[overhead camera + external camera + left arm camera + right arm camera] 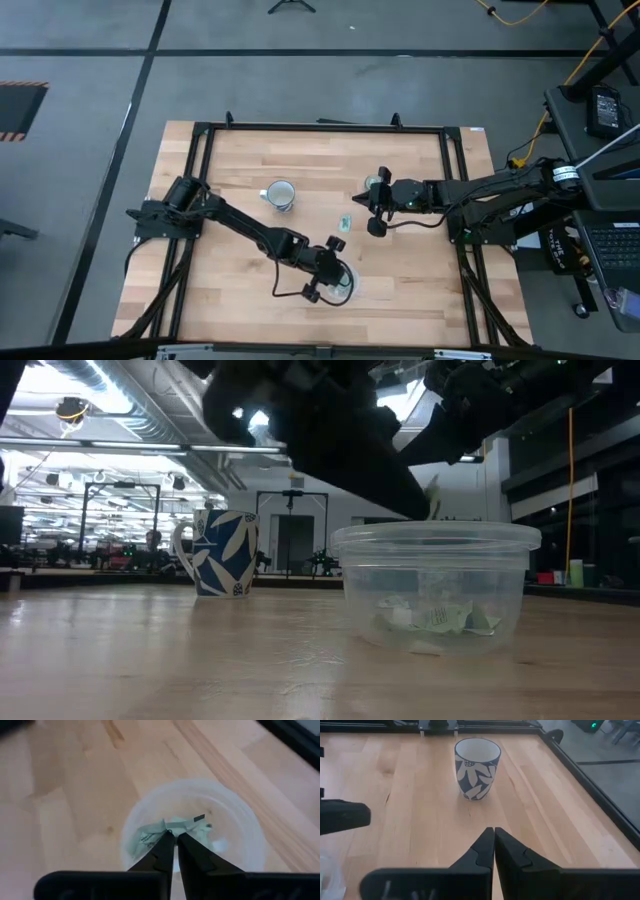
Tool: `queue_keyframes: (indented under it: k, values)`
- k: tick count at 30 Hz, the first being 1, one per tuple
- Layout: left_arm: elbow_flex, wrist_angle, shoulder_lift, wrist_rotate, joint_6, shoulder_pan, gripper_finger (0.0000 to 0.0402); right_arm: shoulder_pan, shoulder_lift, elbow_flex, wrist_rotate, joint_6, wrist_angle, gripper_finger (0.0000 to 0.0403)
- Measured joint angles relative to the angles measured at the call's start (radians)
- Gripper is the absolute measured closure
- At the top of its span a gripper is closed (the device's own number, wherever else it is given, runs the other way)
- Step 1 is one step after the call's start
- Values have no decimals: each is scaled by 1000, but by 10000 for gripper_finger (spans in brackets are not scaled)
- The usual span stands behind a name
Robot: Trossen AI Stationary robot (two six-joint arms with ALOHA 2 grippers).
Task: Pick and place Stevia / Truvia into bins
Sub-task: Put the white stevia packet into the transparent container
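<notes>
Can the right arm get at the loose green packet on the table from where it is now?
Probably yes. The packet lies flat on bare wood beside the right end effector, with nothing between them; the left end effector is away over the clear tub.

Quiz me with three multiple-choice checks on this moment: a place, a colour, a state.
1. Where is the left gripper?
A. over the mug
B. over the tub
C. off the table

2. What colour is the mug?
A. red
B. plain black
C. blue and white

3. The right gripper is:
A. shut and empty
B. wide open
C. shut on the mug

Answers:
1. B: the left wrist view looks straight down into the tub, with sachets lying in it.
2. C: the mug shows white leaves on blue.
3. A: its fingers meet with nothing between them, and the mug stands apart beyond them.
</notes>
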Motion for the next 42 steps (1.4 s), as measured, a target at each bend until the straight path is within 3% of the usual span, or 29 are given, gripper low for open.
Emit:
queue_keyframes:
  k: [16,25,29,37,42]
  values:
    - [0,45,0,-21,-40,0,314,0,0,0,0,5,-38,386]
    - [0,20,-85,-21,-41,0,314,0,0,0,0,8,-38,386]
    - [0,-81,-168,-24,-41,0,321,0,0,0,-1,8,-38,386]
    - [0,-498,-344,-39,-182,-1,359,0,0,0,-88,0,-47,386]
    - [-37,-585,-413,-108,-234,-20,397,0,0,0,-95,2,-59,386]
